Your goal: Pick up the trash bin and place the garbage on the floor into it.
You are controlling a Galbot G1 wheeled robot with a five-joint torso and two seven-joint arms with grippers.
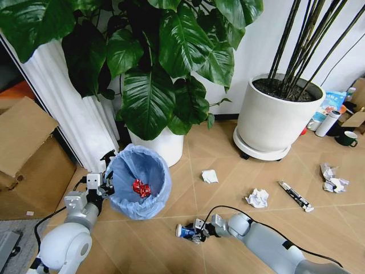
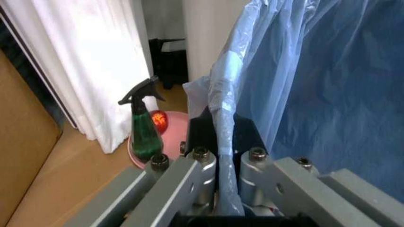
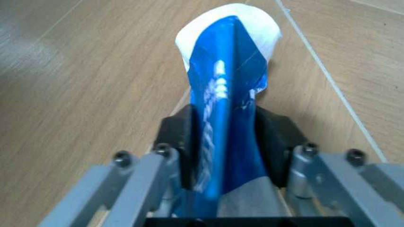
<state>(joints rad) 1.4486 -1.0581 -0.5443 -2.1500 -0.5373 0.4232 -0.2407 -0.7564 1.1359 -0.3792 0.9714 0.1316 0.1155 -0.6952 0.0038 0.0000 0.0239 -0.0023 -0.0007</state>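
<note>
Trash bin (image 1: 138, 181): holds a red wrapper (image 1: 141, 188).
Left gripper (image 2: 222, 156): pinched on bin rim (bag included).
Right gripper (image 3: 222, 137): clamped on blue-white packet (image 3: 224, 94).

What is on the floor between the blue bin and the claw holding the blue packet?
Nothing: in the head view only bare wooden floor lies between the trash bin, held by the left gripper, and the right gripper clamping the blue-white packet.

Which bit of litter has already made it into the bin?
The red wrapper: it lies inside the trash bin held by the left gripper. The paper wads lie on the floor; the right gripper holds the blue packet.
</note>
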